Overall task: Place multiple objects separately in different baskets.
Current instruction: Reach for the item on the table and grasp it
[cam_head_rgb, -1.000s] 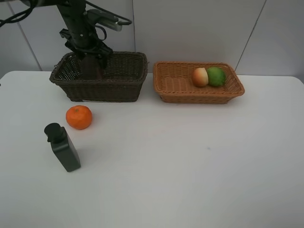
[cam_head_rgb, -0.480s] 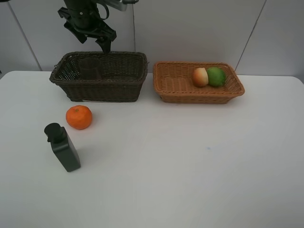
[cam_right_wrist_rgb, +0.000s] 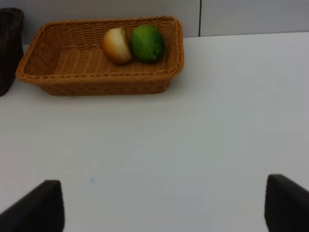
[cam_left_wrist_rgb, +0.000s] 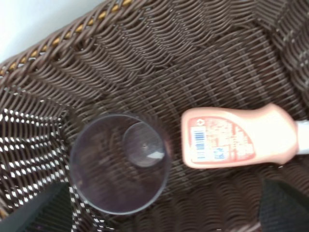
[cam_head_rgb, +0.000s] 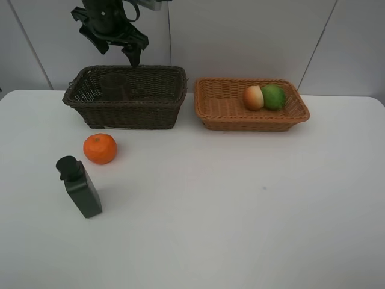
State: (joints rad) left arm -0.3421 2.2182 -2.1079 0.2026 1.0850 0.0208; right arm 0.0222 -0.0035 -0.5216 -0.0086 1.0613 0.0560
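A white worktop (cam_head_rgb: 240,211) carries a dark brown wicker basket (cam_head_rgb: 138,113) near its back edge. Just right of that basket sits a light tan basket (cam_head_rgb: 252,124). In front of the dark basket's left end lies an orange mandarin (cam_head_rgb: 100,148), with a black pump bottle (cam_head_rgb: 80,186) farther forward.

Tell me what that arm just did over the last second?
The left end effector lifted up out of the dark basket, jaws open, leaving the mauve cup standing inside. The mandarin, black bottle, peach and green fruit stayed put.
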